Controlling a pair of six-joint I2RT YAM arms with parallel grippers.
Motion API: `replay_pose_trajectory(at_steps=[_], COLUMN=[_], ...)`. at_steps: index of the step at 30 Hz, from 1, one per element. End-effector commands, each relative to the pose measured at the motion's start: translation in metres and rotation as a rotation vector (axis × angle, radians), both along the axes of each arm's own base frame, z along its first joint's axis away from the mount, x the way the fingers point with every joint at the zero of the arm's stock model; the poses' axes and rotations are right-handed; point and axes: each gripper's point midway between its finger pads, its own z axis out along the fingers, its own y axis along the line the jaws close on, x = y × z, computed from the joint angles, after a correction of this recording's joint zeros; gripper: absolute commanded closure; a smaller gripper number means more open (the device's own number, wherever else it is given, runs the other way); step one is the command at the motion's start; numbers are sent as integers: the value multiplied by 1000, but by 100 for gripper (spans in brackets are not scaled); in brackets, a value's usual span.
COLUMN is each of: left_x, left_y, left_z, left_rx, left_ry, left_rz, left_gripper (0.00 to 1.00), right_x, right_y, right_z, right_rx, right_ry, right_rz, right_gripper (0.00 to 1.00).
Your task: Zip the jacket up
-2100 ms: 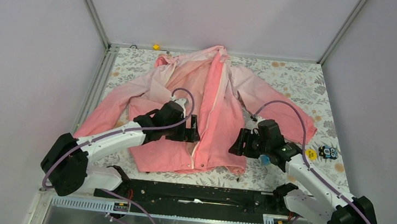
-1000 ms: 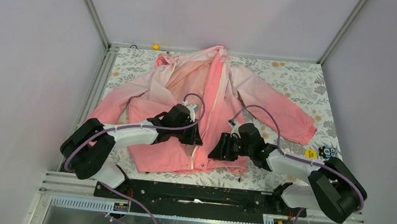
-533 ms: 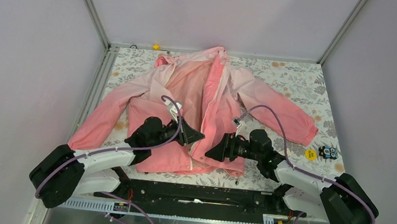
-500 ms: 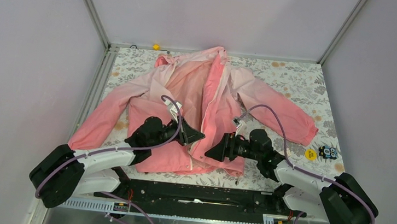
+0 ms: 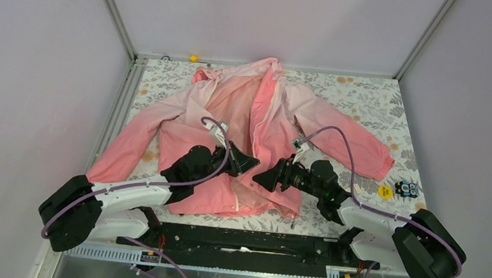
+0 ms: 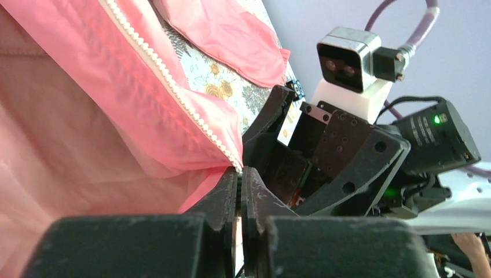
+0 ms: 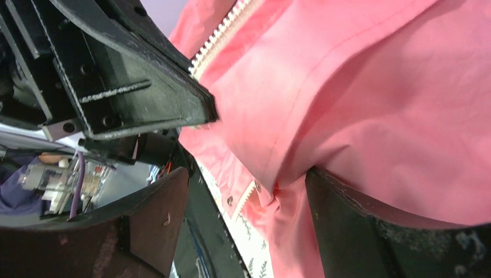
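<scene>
The pink jacket (image 5: 232, 110) lies spread on the table with its front open, collar at the far side. Its white zipper (image 6: 168, 81) runs down one front edge to my left gripper (image 6: 239, 174), which is shut on the lower end of that edge and holds it off the table. My left gripper (image 5: 253, 161) and right gripper (image 5: 260, 178) meet tip to tip over the lower front. The right gripper (image 7: 248, 179) stands open, with a fold of coral fabric and a snap-button hem corner between its fingers. The zipper teeth (image 7: 223, 32) show just behind the left gripper's fingers (image 7: 145, 75).
A floral cloth (image 5: 363, 96) covers the table. A yellow disc (image 5: 384, 191) and a small dark toy (image 5: 406, 188) lie at the right edge, past the right sleeve. A small yellow piece (image 5: 193, 57) sits at the back rim. Grey walls close in three sides.
The left gripper has shut on the zipper edge and lifted it toward the middle. The right gripper has opened wider and moved left, up to the left gripper's tips.
</scene>
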Motion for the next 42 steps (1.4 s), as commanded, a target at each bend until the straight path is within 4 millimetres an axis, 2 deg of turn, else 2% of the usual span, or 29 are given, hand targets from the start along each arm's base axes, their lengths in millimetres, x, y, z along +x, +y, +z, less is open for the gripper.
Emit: replay_pose_trajectory(at_steps=[1, 4, 5, 6, 8, 9, 10, 11, 12, 13, 15, 17, 19, 21, 25, 27, 31, 35, 37, 39, 42], left_x=[19, 21, 20, 20, 20, 21, 22, 21, 20, 18, 8, -3, -16, -26, -37, -35, -36, -30, -28, -25, -20], left_y=[-13, -24, -27, -30, -31, -29, -26, -23, -21, -18, -15, -14, -16, -18, -20, -18, -23, -30, -33, -36, -42], left_z=[33, 32, 31, 31, 29, 26, 27, 27, 28, 28, 32, 29, 18, 7, 2, -1, -3, -19, -20, -17, -7], left_rx=[-80, -68, -65, -61, -41, -11, 14, 39, 51, 54, 19, 9, 36, 59, 60, 60, 40, 52, 36, 26, -9], left_ry=[1, 47, 60, 68, 76, 82, 73, 67, 64, 65, 55, 66, 75, 97, 98, 100, 105, 166, 165, 150, 120], left_rz=[84, 70, 62, 53, 51, 53, 55, 45, 21, -2, -95, -185, -268, -336, -406, -385, -407, -400, -404, -401, -379], left_gripper=[100, 100, 100, 100, 100, 100, 94, 82, 66, 53, 36, 27, 25, 27, 43, 50, 57, 71, 84, 100, 100], right_x=[21, 28, 27, 28, 28, 27, 25, 21, 15, 6, -3, -11, -15, -16, -19, -22, -29, -34, -32, -26, -14], right_y=[4, 2, 2, -1, -9, -14, -16, -17, -13, -11, -11, -13, -15, -15, -14, -14, -11, -14, -18, -25, -53], right_z=[24, 20, 20, 21, 21, 19, 18, 10, 15, 14, 16, 19, 21, 19, 17, 17, 16, 17, 16, 10, -4], right_rx=[56, 67, 78, 85, 100, 95, 79, 26, 15, -19, -36, -34, -26, -25, -21, -20, -44, -60, -91, -172, -331], right_ry=[-114, -103, -113, -121, -136, -142, -149, -141, -166, -169, -164, -167, -169, -158, -134, -132, -116, -105, -97, -42, 84], right_rz=[-105, -157, -160, -172, -210, -222, -218, -191, -139, -78, -27, 13, 41, 61, 108, 129, 195, 200, 187, 134, -45], right_gripper=[22, 31, 44, 64, 96, 100, 100, 100, 100, 100, 100, 100, 100, 100, 100, 100, 100, 100, 95, 84, 65])
